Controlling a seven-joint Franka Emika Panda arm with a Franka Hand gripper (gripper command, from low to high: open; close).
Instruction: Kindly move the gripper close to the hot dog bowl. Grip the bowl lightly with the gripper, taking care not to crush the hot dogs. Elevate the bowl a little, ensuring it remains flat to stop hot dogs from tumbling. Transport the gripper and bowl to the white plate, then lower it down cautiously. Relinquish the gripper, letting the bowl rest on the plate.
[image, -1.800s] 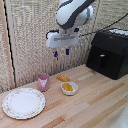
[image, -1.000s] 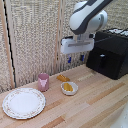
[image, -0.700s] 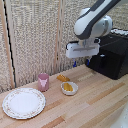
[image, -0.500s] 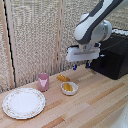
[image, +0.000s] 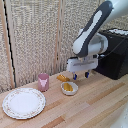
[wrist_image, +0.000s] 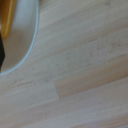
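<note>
My gripper (image: 80, 76) hangs above the wooden table (image: 95, 102), its two short blue-tipped fingers (image: 75, 77) pointing down with a gap between them and nothing in that gap, so it is released and empty. It sits just above and slightly toward the exterior view's right of the hot dog bowl (image: 69, 89), not touching it. The bowl is small, white and shallow, and rests flat on the table with the hot dogs (image: 68, 87) lying inside its rim as short orange-yellow pieces.

Just behind the bowl lies a separate bare orange piece (image: 62, 78) on the table (no dish around it). Toward the exterior view's left of that stands a pink cup (image: 43, 81), upright, near the white plate (image: 23, 103) but apart from it. The plate is the widest dish here, flat on the table at the exterior view's left, with a faint patterned rim and nothing on it; it is well apart from the bowl.

Behind my arm, at the exterior view's right, stands a black box-shaped appliance (image: 116, 52) against the woven screen wall (image: 35, 35).

In the wrist view I see mostly pale wood grain (wrist_image: 80, 65), with a curved white bowl rim (wrist_image: 31, 37) at one edge, a strip of orange-yellow food (wrist_image: 7, 15) inside it, and a dark fingertip (wrist_image: 1, 54) beside it (blurred).
</note>
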